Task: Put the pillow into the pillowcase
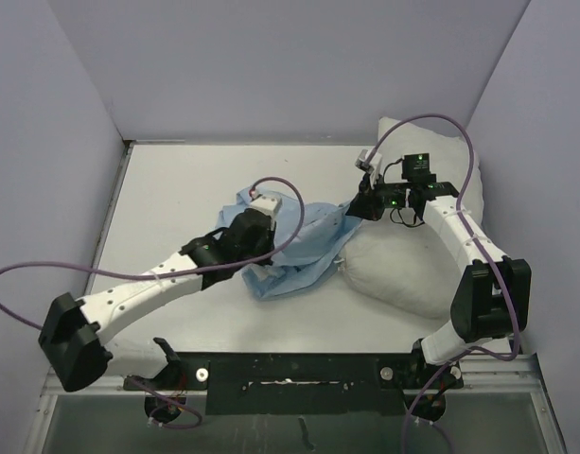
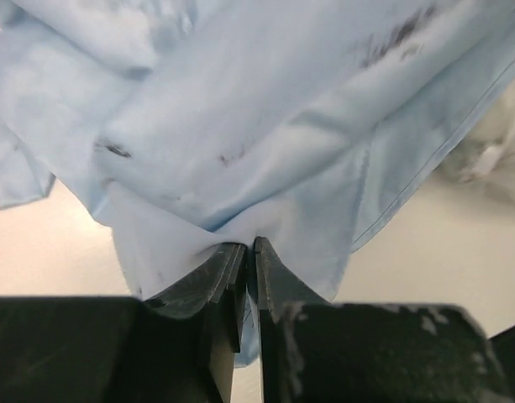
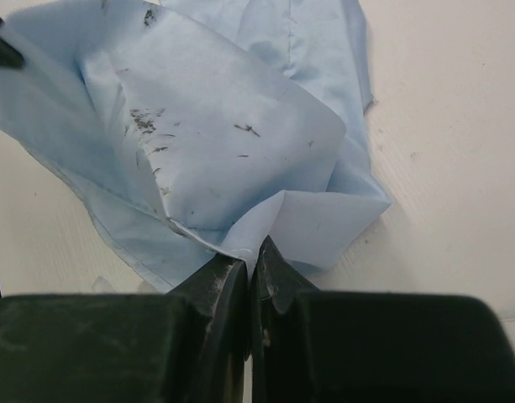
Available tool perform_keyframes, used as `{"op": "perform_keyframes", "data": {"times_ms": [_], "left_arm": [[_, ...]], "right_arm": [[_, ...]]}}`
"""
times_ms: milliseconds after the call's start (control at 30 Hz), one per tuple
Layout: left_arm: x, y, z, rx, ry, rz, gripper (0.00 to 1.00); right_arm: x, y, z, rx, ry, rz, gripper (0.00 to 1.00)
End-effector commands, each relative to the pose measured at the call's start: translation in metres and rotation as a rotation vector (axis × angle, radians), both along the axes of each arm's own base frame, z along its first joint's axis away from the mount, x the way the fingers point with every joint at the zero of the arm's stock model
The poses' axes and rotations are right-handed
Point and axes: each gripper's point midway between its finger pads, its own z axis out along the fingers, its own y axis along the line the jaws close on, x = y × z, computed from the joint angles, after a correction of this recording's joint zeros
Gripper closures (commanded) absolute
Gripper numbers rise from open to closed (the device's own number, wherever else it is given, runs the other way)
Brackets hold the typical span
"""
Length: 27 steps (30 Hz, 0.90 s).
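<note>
The light-blue pillowcase (image 1: pixel 299 248) lies crumpled in the middle of the table, its right end against the off-white pillow (image 1: pixel 403 270). My left gripper (image 1: pixel 256 213) is shut on a fold of the pillowcase (image 2: pixel 240 126) at its left side, the cloth pinched between both jaws (image 2: pixel 249 245). On the right end of the pillowcase (image 3: pixel 232 143) my right gripper (image 1: pixel 360 203) is shut, a fold bunched at its tips (image 3: pixel 253 252). The pillow lies under and behind the right arm, reaching to the back right corner.
Grey walls enclose the table (image 1: pixel 176 189) on the left, back and right. The right arm (image 1: pixel 469 241) reaches over the pillow. Purple cables loop from both arms. A dark mounting rail (image 1: pixel 299 374) runs along the near edge.
</note>
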Motion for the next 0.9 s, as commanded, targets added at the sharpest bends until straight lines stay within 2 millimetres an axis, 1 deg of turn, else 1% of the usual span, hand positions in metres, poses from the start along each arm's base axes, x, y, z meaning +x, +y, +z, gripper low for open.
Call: {"op": "perform_keyframes", "data": {"times_ms": [0, 67, 100, 133, 167, 233, 333, 400, 433, 467, 533, 600, 633, 667, 700, 733, 767, 800, 867], "left_arm": [[0.016, 0.014, 0.12, -0.319, -0.186, 0.012, 0.92], [0.018, 0.024, 0.134, -0.391, -0.19, 0.009, 0.92], [0.02, 0.031, 0.139, -0.422, -0.182, 0.013, 0.92], [0.019, 0.03, 0.141, -0.451, -0.165, -0.002, 0.92], [0.021, 0.034, 0.143, -0.478, -0.152, 0.0, 0.92], [0.018, 0.033, 0.147, -0.534, -0.129, -0.018, 0.93], [0.011, 0.03, 0.154, -0.606, -0.114, -0.057, 0.98], [0.009, 0.029, 0.15, -0.611, -0.107, -0.068, 0.99], [0.007, 0.028, 0.141, -0.592, -0.096, -0.089, 0.99], [0.003, 0.024, 0.13, -0.583, -0.072, -0.117, 0.97], [-0.009, 0.013, 0.106, -0.555, -0.02, -0.179, 0.81], [-0.023, 0.002, 0.079, -0.441, -0.026, -0.228, 0.66], [-0.03, -0.001, 0.066, -0.352, -0.061, -0.247, 0.58], [-0.045, -0.011, 0.055, -0.264, -0.111, -0.312, 0.46], [-0.049, -0.012, 0.048, -0.189, -0.175, -0.328, 0.36], [-0.05, -0.012, 0.045, -0.135, -0.237, -0.334, 0.28], [-0.052, -0.012, 0.039, -0.086, -0.274, -0.351, 0.23], [-0.053, -0.012, 0.036, -0.059, -0.295, -0.365, 0.21], [-0.051, -0.016, 0.03, -0.043, -0.289, -0.371, 0.2]], "right_arm": [[0.004, -0.004, 0.021, -0.012, -0.086, 0.022, 1.0], [0.004, -0.007, 0.023, -0.016, -0.098, 0.02, 1.0], [0.005, -0.009, 0.024, -0.019, -0.103, 0.016, 1.0], [0.005, -0.011, 0.025, -0.022, -0.107, 0.01, 1.0], [0.007, -0.014, 0.027, -0.026, -0.113, 0.0, 1.0], [0.012, -0.022, 0.027, -0.046, -0.115, -0.046, 1.0], [0.029, -0.043, 0.023, -0.104, -0.118, -0.185, 0.99], [0.032, -0.047, 0.021, -0.103, -0.113, -0.206, 0.97], [0.03, -0.044, 0.02, -0.088, -0.106, -0.189, 0.96], [0.027, -0.041, 0.02, -0.071, -0.099, -0.17, 0.95], [0.022, -0.031, 0.019, -0.04, -0.085, -0.123, 0.95], [0.019, -0.026, 0.018, -0.037, -0.086, -0.098, 0.95], [0.018, -0.024, 0.017, -0.038, -0.084, -0.091, 0.95], [0.018, -0.024, 0.017, -0.038, -0.083, -0.088, 0.95], [0.018, -0.023, 0.015, -0.037, -0.079, -0.084, 0.95], [0.017, -0.022, 0.014, -0.035, -0.072, -0.077, 0.95], [0.017, -0.022, 0.014, -0.035, -0.07, -0.074, 0.96], [0.017, -0.021, 0.014, -0.032, -0.069, -0.072, 0.96], [0.016, -0.021, 0.013, -0.031, -0.067, -0.068, 0.96]]}}
